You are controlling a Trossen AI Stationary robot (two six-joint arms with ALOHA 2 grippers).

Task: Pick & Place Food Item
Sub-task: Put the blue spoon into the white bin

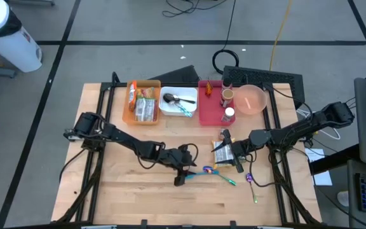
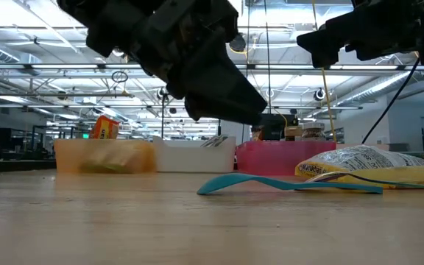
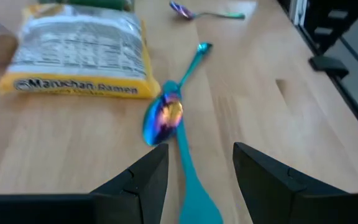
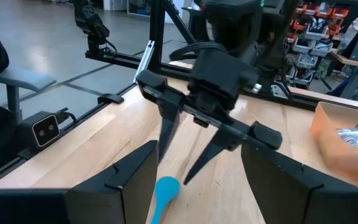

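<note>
A yellow-edged ramen packet (image 1: 222, 152) lies flat on the table right of centre; it also shows in the left wrist view (image 3: 79, 53) and the low view (image 2: 359, 160). My right gripper (image 1: 237, 158) hovers open just above and beside it, holding nothing; its fingers (image 4: 135, 177) frame the view toward the left arm. My left gripper (image 1: 185, 173) is open and empty above a teal utensil (image 3: 188, 168), its fingers (image 3: 151, 177) standing on either side of it. An iridescent spoon (image 3: 163, 118) lies across the teal utensil.
At the far side stand an orange bin (image 1: 132, 109) with food packets, a white bin (image 1: 178, 112) with a spoon, a red bin (image 1: 210, 114) with jars and a pink bowl (image 1: 251, 100). Another spoon (image 1: 251, 183) lies near the right front.
</note>
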